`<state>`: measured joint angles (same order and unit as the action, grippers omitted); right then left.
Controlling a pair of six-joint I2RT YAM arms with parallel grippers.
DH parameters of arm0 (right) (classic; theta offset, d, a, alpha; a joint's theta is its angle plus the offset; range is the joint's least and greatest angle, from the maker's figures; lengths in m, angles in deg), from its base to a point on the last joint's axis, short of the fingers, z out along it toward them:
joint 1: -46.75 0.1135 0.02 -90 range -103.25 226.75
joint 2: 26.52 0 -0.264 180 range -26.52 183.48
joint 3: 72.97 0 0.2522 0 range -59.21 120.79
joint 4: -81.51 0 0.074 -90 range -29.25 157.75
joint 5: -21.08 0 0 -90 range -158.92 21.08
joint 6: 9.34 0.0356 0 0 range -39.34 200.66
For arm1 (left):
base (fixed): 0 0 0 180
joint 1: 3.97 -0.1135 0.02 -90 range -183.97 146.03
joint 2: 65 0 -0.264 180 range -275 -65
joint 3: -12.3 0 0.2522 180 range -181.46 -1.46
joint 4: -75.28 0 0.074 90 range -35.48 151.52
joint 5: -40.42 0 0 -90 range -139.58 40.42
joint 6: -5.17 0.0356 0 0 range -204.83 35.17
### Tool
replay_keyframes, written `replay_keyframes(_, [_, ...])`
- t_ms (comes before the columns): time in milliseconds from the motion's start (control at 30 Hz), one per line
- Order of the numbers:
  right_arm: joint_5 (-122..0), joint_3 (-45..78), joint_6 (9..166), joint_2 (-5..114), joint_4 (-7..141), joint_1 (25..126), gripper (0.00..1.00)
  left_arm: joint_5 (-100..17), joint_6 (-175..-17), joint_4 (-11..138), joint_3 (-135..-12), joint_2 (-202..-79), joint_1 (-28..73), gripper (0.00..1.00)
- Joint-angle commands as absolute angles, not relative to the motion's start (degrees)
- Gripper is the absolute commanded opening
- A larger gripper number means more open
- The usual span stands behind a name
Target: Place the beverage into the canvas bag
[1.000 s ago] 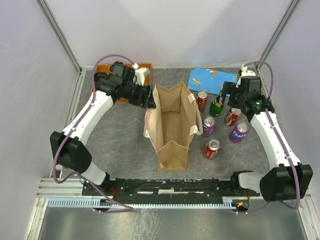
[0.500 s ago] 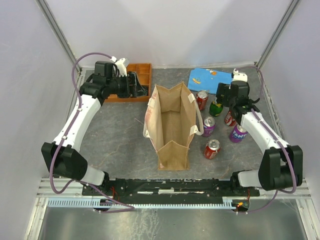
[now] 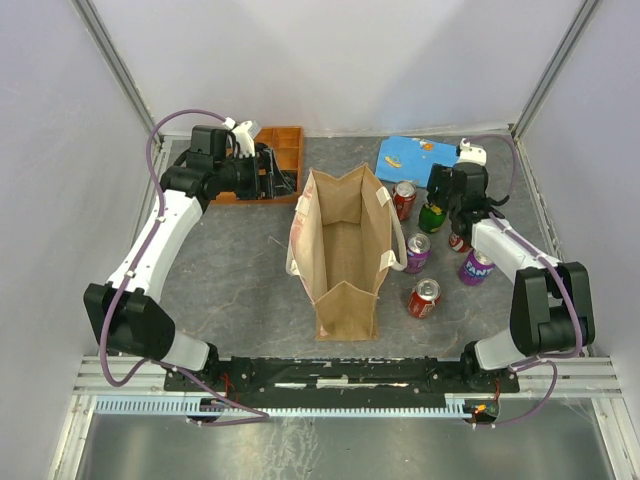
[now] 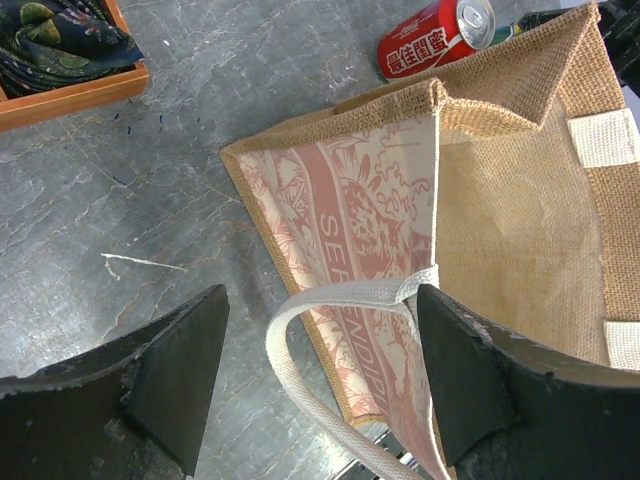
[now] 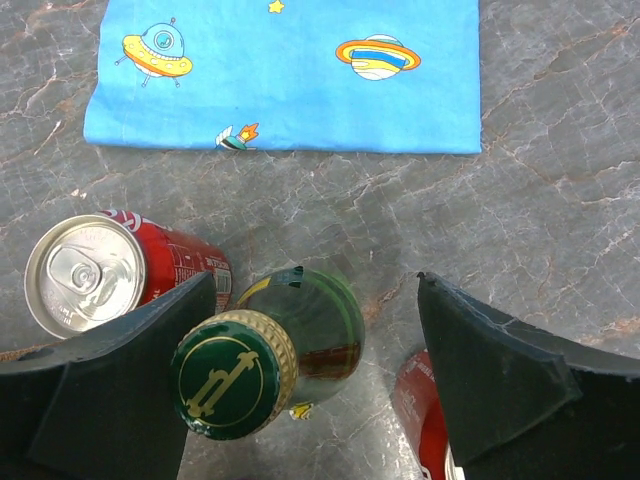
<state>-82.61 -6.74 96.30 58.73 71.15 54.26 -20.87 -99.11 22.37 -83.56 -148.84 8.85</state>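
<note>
R gripper (image 5: 315, 288) was spread wide, one finger each side of the green glass bottle (image 5: 300, 335). The bottle stood upright on the table (image 5: 560, 200), cap on; couldn't tell if the fingers touched it. Red can (image 5: 100, 275) sat just beside the bottle, blue cloth (image 5: 285, 75) beyond. L gripper (image 4: 320, 300) was spread too, hanging over the canvas bag (image 4: 360, 210) rim & white loop handle (image 4: 350, 290), pinching nothing. Bag stood open mid-table, apart from the bottle.
</note>
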Motion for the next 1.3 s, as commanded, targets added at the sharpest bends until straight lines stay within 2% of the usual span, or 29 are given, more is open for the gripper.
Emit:
replay_keyframes(0, [-84.27,-7.89,96.59,59.19,78.22,54.66,0.88,-18.64,-99.13,22.49,-83.93,-149.29,8.43,0.82])
replay_keyframes(233, [-83.69,-8.84,96.35,59.97,79.49,54.62,0.68,-17.72,-96.61,20.73,-85.04,-150.62,8.25,0.81])
replay_keyframes(267, [-83.73,-9.19,96.31,59.8,79.9,54.67,0.62,-17.34,-96.27,20.54,-85.11,-150.87,8.2,0.81])
replay_keyframes(300, [-83.77,-9.61,96.38,59.67,80.24,54.73,0.54,-17.0,-96.13,20.37,-85.08,-151.09,8.19,0.8])
replay_keyframes(433, [-83.74,-10.71,97.06,58.93,80.64,54.65,0.02,-16.08,-95.99,19.87,-84.71,-151.72,8.21,0.79])
replay_keyframes(700, [-83.4,-8.99,98.85,55.0,77.14,54.72,0.0,-18.59,-97.74,21.87,-84.5,-150.71,8.16,0.79])
replay_keyframes(1267, [-81.49,5.25,96.97,56.09,68.1,54.63,0.0,-21.99,-102.56,26.29,-78.94,-143.41,8.27,0.79])
